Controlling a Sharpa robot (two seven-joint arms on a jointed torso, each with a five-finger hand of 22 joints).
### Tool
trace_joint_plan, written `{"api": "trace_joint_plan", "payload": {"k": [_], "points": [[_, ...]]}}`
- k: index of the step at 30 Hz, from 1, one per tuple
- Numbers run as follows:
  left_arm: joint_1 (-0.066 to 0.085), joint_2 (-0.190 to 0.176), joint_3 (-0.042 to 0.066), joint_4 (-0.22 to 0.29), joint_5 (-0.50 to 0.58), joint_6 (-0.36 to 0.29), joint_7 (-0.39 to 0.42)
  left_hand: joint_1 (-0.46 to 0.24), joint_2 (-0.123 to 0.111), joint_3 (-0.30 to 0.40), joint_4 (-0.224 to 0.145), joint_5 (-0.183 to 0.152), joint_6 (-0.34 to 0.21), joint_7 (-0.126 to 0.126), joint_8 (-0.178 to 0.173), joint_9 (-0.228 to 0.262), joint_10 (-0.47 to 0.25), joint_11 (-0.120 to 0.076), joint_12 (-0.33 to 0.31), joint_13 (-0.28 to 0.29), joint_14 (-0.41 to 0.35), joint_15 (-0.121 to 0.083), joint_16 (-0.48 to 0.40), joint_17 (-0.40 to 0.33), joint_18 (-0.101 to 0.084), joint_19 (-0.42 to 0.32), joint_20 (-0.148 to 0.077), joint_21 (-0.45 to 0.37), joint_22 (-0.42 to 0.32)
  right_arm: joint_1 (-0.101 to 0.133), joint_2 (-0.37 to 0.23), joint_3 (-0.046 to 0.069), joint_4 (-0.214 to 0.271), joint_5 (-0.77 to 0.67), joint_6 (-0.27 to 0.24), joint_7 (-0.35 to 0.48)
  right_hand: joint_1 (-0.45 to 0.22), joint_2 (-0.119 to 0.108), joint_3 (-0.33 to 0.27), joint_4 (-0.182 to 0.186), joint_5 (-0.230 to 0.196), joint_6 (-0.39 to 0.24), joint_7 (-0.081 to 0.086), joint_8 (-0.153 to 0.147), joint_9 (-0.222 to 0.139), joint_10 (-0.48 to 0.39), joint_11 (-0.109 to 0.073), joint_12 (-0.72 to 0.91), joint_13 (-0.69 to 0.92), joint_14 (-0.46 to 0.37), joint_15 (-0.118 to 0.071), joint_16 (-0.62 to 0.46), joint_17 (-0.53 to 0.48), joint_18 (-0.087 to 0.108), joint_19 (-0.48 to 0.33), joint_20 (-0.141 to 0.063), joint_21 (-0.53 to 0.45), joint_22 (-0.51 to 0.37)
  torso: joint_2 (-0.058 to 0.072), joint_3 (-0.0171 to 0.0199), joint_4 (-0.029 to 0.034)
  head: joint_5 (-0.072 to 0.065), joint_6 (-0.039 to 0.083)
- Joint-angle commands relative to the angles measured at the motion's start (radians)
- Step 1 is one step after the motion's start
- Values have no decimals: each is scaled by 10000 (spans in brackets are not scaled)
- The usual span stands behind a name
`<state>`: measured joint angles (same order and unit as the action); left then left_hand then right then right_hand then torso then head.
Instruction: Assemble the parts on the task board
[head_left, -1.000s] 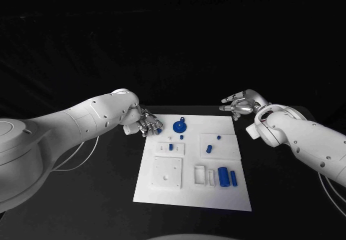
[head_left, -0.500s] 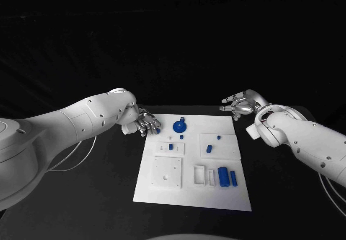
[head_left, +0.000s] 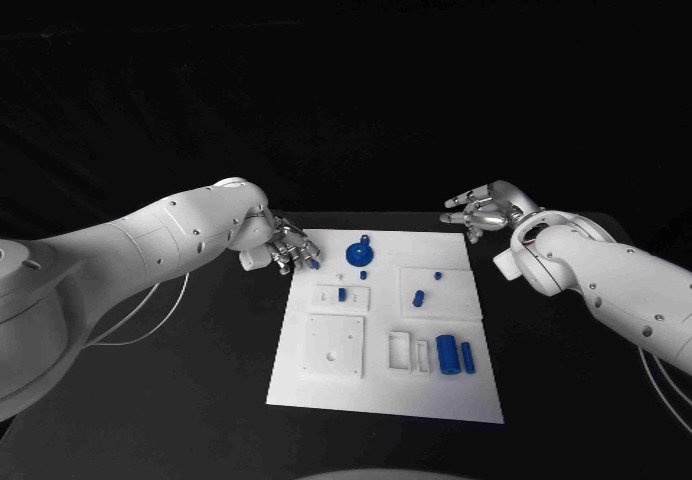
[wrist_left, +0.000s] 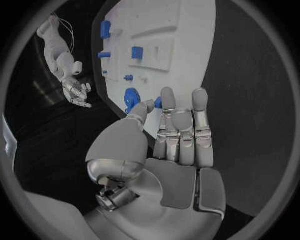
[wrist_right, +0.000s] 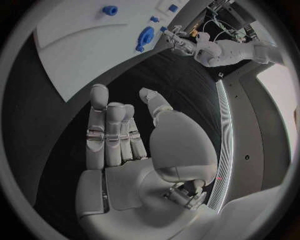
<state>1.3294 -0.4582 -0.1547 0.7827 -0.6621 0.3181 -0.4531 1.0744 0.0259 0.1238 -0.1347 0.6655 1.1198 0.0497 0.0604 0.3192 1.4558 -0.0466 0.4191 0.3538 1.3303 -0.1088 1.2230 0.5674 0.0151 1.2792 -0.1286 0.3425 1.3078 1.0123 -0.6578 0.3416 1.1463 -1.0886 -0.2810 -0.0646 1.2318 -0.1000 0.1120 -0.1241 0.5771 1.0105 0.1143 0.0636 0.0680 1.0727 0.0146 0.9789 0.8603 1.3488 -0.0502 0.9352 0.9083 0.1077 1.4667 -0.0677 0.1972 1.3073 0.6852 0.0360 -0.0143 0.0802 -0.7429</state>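
Currently: left hand (head_left: 289, 246) at the task board (head_left: 387, 390) far-left corner, roughly 10 o'clock from board centre, fingers pointing down over the board edge. Holding something small and blue at the fingertips (wrist_left: 157, 102), pinched between thumb and a finger, per left wrist view; which part, cannot tell. Other fingers straight, side by side.

Right hand (head_left: 477, 212) off the board, about 1 o'clock from centre, above black table (head_left: 173, 400) beyond the far-right corner. Empty, fingers loosely curled and apart; same in right wrist view (wrist_right: 119, 140), nothing between thumb and fingers.

Parts on board: large round blue piece with tab (head_left: 361, 250) at 12 o'clock, just beside the left hand's fingertips. Small blue stub (head_left: 364, 273) right below it. Blue peg (head_left: 342, 294) in the small raised plate at 10 o'clock. Blue pin (head_left: 418, 297) in the raised plate at 2 o'clock. Two blue cylinders (head_left: 454, 353) at 4 o'clock, side by side, next to white slotted frames (head_left: 408, 352). Square white plate (head_left: 335, 346) at 8 o'clock.
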Motion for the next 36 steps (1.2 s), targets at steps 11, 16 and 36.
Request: {"api": "trace_joint_plan", "payload": {"k": [11,16,36], "points": [[-82,-109,-39,157,76,211,-152,-99,21,-81,-25,-58,52,-10,67,-42,30,-41,42,-7,-48,21,2,-14,47,-5,26,-45,176,-17,-12,3,14,-66,126,57,-93,31,-48,-15,35,3,16,-8,-7,-19,-46,12,-10,21,-68,-15,0,166,276,-73,-40,123,5,-4,2,-7,-4],[-81,-140,-29,180,87,190,-186,-111,10,-113,12,-88,50,-11,67,-61,37,-44,52,-6,-41,19,5,-18,46,4,25,-49,174,-21,-21,3,16,-66,128,56,-93,31,-48,-15,35,3,16,-8,-7,-19,-46,12,-10,21,-68,-15,0,166,276,-73,-40,123,2,2,6,-3,11],[-79,-152,-25,370,132,-375,-85,1202,738,1155,-235,-2752,711,-233,348,860,475,-88,102,-61,249,-64,235,351,76,91,-45,139,203,-23,-51,3,34,-65,124,59,-78,45,-74,4,34,23,11,-7,-6,-12,-51,13,-10,24,-70,-19,-1,165,280,-76,-46,120,-4,10,2,11,9]]}}
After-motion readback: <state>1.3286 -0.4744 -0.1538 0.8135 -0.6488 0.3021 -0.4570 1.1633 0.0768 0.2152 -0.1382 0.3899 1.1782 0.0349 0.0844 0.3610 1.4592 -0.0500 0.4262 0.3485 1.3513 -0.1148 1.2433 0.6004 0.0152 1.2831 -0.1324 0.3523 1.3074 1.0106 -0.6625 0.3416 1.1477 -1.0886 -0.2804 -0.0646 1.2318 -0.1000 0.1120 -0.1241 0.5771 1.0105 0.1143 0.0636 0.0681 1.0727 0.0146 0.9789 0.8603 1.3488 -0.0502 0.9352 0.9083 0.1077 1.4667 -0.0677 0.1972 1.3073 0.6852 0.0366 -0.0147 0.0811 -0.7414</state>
